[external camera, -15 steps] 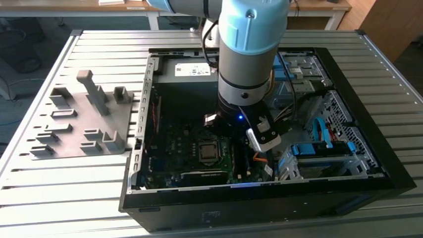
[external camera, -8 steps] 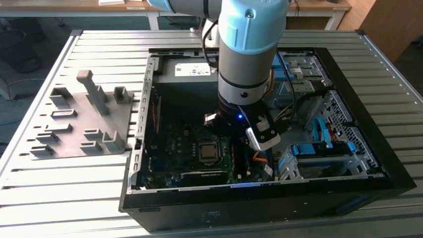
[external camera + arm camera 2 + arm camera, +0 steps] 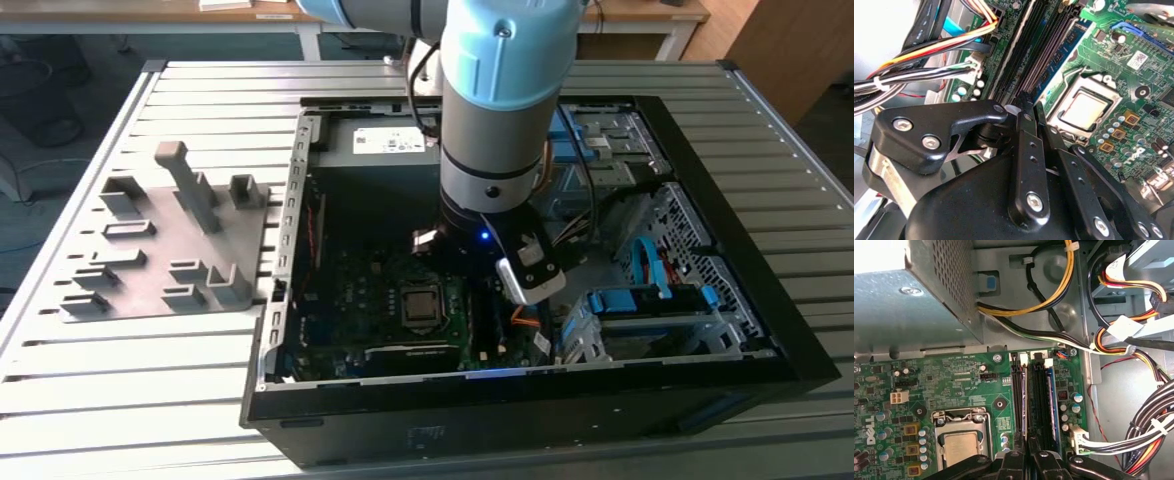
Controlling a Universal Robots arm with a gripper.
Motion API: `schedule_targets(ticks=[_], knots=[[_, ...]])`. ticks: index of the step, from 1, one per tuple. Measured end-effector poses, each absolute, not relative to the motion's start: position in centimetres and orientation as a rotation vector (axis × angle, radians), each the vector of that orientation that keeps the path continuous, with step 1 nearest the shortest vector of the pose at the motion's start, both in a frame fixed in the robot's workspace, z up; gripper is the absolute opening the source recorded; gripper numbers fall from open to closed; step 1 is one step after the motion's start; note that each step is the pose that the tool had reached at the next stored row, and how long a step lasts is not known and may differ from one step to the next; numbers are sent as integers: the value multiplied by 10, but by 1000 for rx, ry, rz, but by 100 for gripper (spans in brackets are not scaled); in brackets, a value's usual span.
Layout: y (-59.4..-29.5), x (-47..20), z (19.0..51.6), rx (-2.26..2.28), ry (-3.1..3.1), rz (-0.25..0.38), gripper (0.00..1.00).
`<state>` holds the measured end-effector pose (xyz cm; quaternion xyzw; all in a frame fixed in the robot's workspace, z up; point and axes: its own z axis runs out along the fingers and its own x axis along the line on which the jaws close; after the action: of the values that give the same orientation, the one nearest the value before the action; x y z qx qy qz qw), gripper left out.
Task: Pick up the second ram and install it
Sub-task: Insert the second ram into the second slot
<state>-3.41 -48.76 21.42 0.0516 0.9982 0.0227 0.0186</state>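
Black fingers [image 3: 1024, 150] of the gripper [image 3: 1033, 106] drawn narrow in the second wrist view, closed on the thin top edge of the second ram [image 3: 1046, 50]. Stands on edge in line with the long dark slots; cannot tell whether fully seated. Crowded on one side by a cable bundle [image 3: 929, 55] just beside the gripper body. Filled processor socket [image 3: 1089, 107] near on the other side.

Same narrow grip in the first wrist view: gripper [image 3: 1029, 452] low over the green motherboard [image 3: 954, 380], second ram [image 3: 1038, 400] running away between neighbouring slots. Metal power supply box [image 3: 914, 300] beyond the slot ends, looping wires [image 3: 1134, 430] close alongside.

Seen in the exterior view: arm [image 3: 501, 120] reaching straight down into the open computer case [image 3: 787, 330], well apart from the grey fixture plate [image 3: 147, 290] on the slatted table [image 3: 80, 400].
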Motion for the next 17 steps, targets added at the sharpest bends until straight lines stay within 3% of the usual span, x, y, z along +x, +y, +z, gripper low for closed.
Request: schedule_targets(ticks=[17], knots=[[-486, -33, 211, 160, 3099, 52, 14]])
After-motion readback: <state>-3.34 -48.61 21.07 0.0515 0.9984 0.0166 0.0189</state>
